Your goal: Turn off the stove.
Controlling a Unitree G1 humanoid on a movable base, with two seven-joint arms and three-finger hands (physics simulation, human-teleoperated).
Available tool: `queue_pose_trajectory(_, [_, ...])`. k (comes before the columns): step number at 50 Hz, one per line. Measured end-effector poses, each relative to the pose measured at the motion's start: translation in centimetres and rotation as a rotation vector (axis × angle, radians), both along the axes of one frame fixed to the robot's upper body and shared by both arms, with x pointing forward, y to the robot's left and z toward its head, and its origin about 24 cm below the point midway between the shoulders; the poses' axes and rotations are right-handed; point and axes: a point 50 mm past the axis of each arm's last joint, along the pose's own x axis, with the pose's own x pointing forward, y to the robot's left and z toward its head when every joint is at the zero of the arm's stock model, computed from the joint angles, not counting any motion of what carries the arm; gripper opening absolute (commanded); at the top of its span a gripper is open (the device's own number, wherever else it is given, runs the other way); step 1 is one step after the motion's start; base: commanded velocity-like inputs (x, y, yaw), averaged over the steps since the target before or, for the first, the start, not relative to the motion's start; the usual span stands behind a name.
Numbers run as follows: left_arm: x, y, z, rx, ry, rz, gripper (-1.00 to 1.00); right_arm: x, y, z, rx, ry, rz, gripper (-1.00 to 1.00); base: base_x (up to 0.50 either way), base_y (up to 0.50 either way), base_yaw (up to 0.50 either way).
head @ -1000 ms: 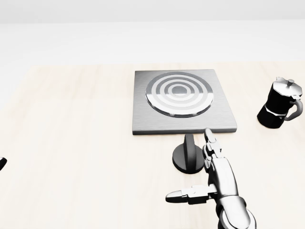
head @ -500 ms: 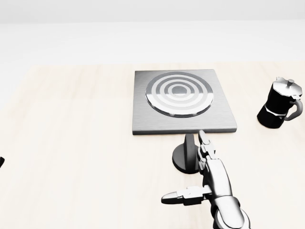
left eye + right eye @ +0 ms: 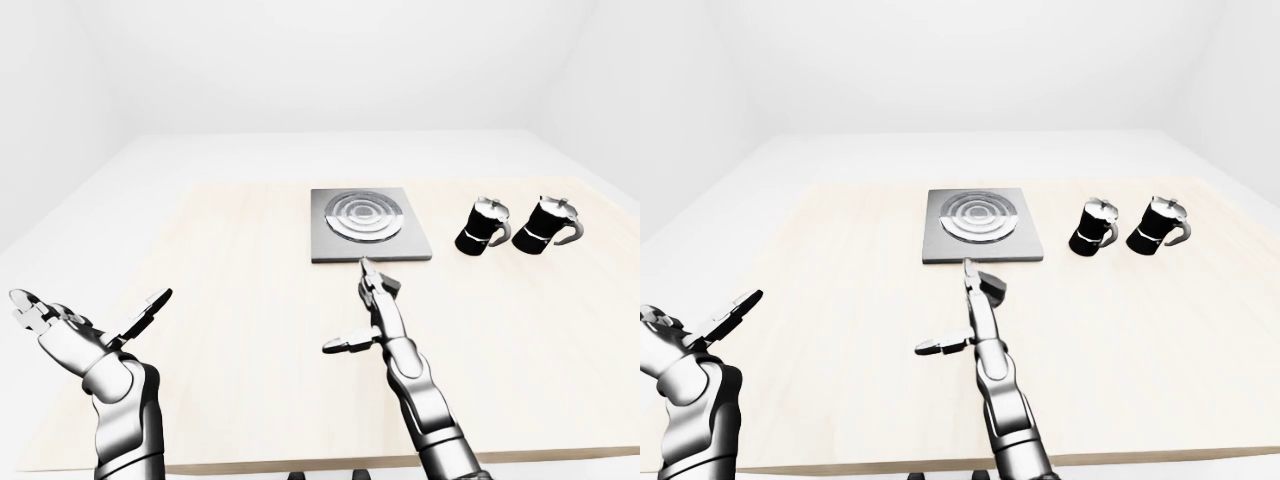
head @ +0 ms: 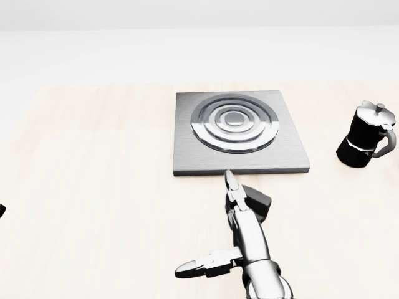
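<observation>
The right hand (image 4: pixel 232 212), fingers spread and gripping nothing, lies over the dark knob (image 4: pixel 255 202) just below the stove (image 4: pixel 240 132) on the tabletop (image 4: pixel 93 187) (left hand (image 3: pixel 85 325) open, well apart); fingers may slide past the knob without turning it.

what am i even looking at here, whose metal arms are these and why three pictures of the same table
These are simulator renders from three cameras on a humanoid robot's head, looking out over its own arms. Two are its left and right eyes, so they nearly match; the third looks down more closely. On the pale wooden table lie a square stove plate with a ringed burner, a dark knob just below it, and two black moka pots. The right hand reaches over the knob, fingers spread, gripping nothing. The left hand is raised, open and empty, at the lower left.
</observation>
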Motion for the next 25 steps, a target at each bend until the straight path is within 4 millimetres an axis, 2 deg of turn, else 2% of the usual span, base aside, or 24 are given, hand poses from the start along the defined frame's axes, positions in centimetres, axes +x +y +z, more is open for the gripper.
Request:
queue_pose_trajectory(14, [0.0, 0.0, 0.0, -0.001, -0.003, -0.001, 1.0, 2.4, 2.3, 3.2, 0.034, -0.108, 0.08, 1.0, 0.0, 0.0, 0.0])
queue_pose_trajectory(18, [0.0, 0.0, 0.0, -0.001, -0.003, 0.0, 1.0, 3.5, 1.8, 3.3, 0.034, -0.098, 0.059, 1.0, 0.0, 0.0, 0.0])
queue_pose_trajectory(25, [0.0, 0.0, 0.0, -0.001, -0.003, 0.0, 1.0, 5.7, -0.2, 2.8, 0.019, -0.047, -0.021, 1.0, 0.0, 0.0, 0.0])
